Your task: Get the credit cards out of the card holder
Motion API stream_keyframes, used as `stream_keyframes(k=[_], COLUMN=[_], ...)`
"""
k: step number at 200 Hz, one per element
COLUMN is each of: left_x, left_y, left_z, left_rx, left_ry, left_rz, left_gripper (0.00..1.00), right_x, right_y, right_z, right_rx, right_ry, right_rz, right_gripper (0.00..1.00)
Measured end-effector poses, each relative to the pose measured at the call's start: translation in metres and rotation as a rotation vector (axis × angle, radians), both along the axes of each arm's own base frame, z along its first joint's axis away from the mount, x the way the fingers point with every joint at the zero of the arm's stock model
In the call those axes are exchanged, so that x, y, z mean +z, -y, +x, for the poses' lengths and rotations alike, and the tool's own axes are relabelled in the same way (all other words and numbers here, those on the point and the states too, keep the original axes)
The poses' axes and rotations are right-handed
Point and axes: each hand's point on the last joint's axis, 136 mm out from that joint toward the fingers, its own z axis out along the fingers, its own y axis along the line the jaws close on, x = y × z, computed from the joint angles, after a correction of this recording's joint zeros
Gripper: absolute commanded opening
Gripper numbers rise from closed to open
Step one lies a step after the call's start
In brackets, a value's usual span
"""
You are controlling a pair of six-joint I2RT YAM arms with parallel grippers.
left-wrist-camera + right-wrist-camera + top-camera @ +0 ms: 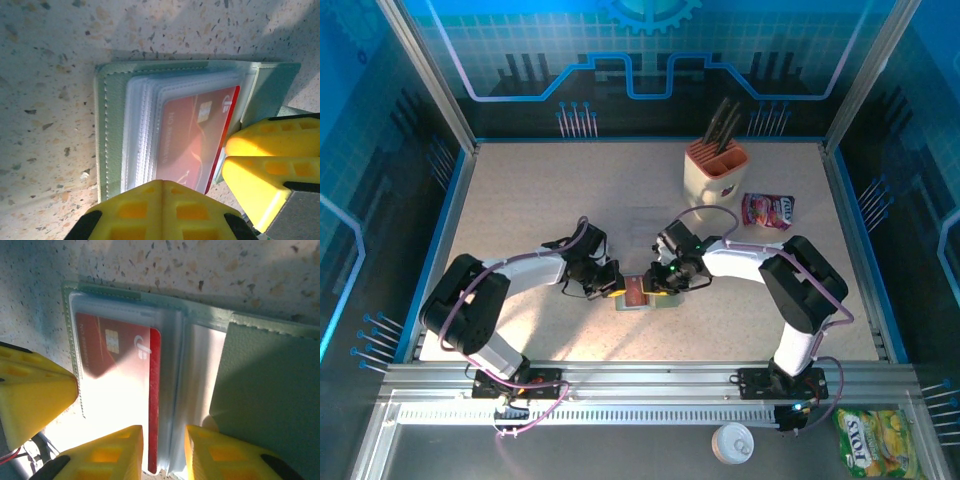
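— Where is the wallet (112, 125)?

— It lies open on the desk (50, 75), between our two arms and toward the near side. Its clear sleeves (142, 125) fan out from the spine. A red card (190, 140) sits in the top sleeve, and a narrow strip along one edge shows bare red beyond the plastic.

— How do we find the left gripper (160, 187)?

— Its jaws are closed with nothing between them. The tip is down at the wallet's edge, over the sleeves.

— And the right gripper (164, 440)?

— Its jaws stand a little apart, astride the card's bare edge and the sleeve edges beside it. We cannot tell whether they pinch the card or only straddle it.

— What else do we see?

— A knife block (715, 170) and a pink snack packet (767, 210), near each other at the far right and well apart from the wallet.
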Motion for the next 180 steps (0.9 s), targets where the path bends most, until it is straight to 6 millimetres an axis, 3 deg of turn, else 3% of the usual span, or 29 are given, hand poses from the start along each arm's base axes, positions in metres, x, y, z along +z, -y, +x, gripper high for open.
stream_keyframes(k=[109, 180], left_x=[-0.006, -0.006], left_y=[-0.001, -0.001], left_z=[-0.001, -0.001], left_rx=[0.001, 0.001], left_ry=[-0.015, -0.015], left_rz=[0.011, 0.011], left_gripper=[0.01, 0.01], right_x=[0.007, 0.01], right_y=[-0.011, -0.014], right_z=[0.003, 0.005], right_rx=[-0.004, -0.004], right_ry=[-0.001, 0.0], right_rz=[0.087, 0.117], right_gripper=[0.3, 0.24])
